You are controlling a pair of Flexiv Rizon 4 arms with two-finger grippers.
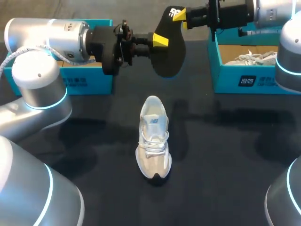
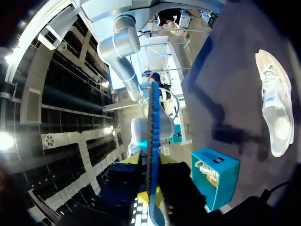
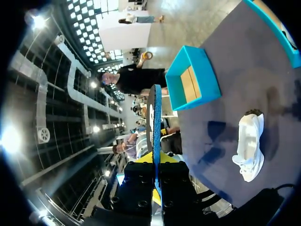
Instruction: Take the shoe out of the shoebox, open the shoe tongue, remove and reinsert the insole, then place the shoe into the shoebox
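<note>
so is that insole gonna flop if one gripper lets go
Probably bendy: the insole looks very thin edge-on in both wrist views. Likely light: the left gripper and right gripper hold it up by edge pinches alone. Held by one, it may droop.

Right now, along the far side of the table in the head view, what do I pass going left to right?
left shoebox → black insole, held up off the table → right shoebox

Centre: white-and-beige cloth-mesh sneaker (image 1: pixel 153 137) on matt dark table surface (image 1: pixel 225 150). Far: matt black flat insole (image 1: pixel 168 56). Far right: teal cardboard shoebox (image 1: pixel 225 77).
</note>
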